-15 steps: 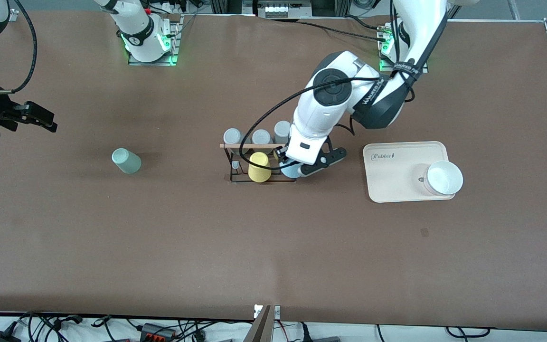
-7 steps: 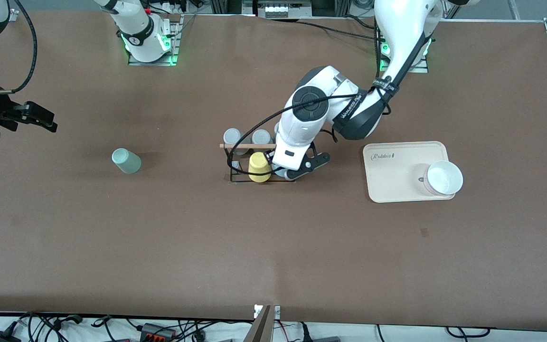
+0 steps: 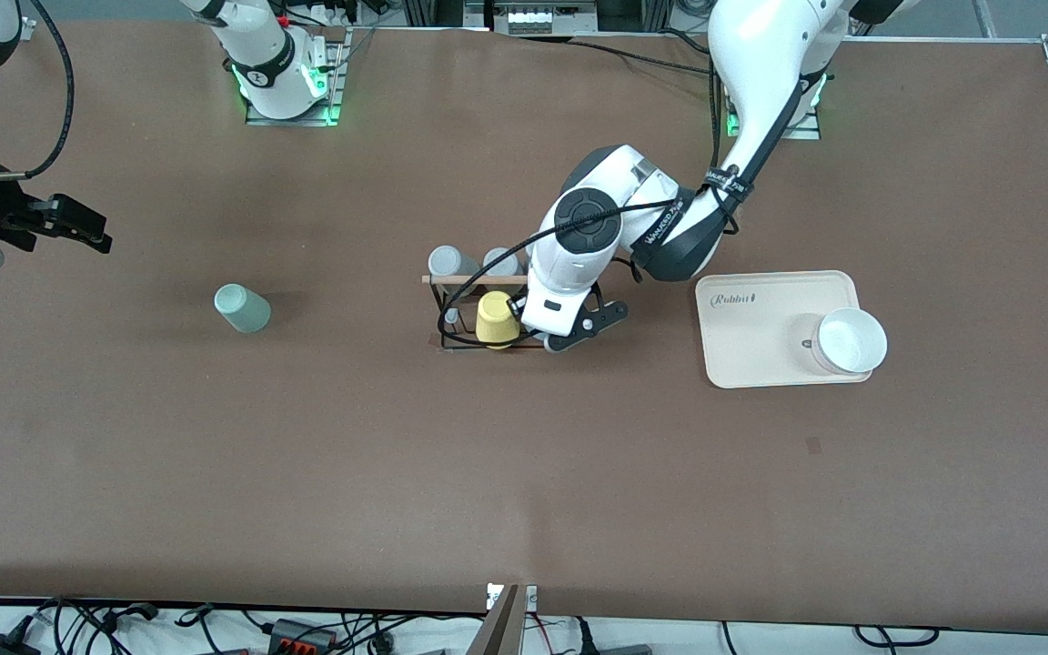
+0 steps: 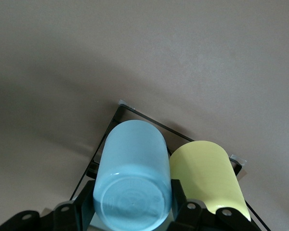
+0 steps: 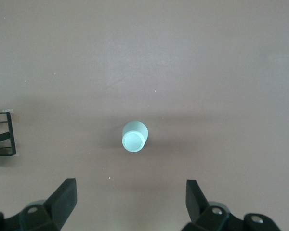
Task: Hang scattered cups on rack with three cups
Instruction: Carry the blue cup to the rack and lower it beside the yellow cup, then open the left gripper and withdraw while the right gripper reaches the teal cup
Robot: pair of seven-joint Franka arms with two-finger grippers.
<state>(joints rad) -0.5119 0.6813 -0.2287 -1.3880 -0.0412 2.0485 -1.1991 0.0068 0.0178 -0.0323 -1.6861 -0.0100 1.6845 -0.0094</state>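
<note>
Left gripper (image 4: 130,211) pinches blue cup (image 4: 132,180) over rack (image 3: 478,314), beside yellow cup (image 3: 497,318); not released yet. Mint cup (image 3: 242,307) lies on table toward the right arm's end, unhung. Right gripper (image 5: 130,199) waits, jaws spread.

High front camera; both wrist cameras share rack (image 3: 488,314).

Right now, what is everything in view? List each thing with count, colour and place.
light blue cup: one, held in the left claw at the rack, beside the yellow cup
mint green cup: one, on the table toward the right arm's end
rack: one, black wire, mid-table
yellow cup: one, on the rack
grey cups: two visible, on the rack
tray: one, cream, toward the left arm's end
cup: one, white, on the tray
left claw: shut on the light blue cup
right claw: open, waiting
</note>
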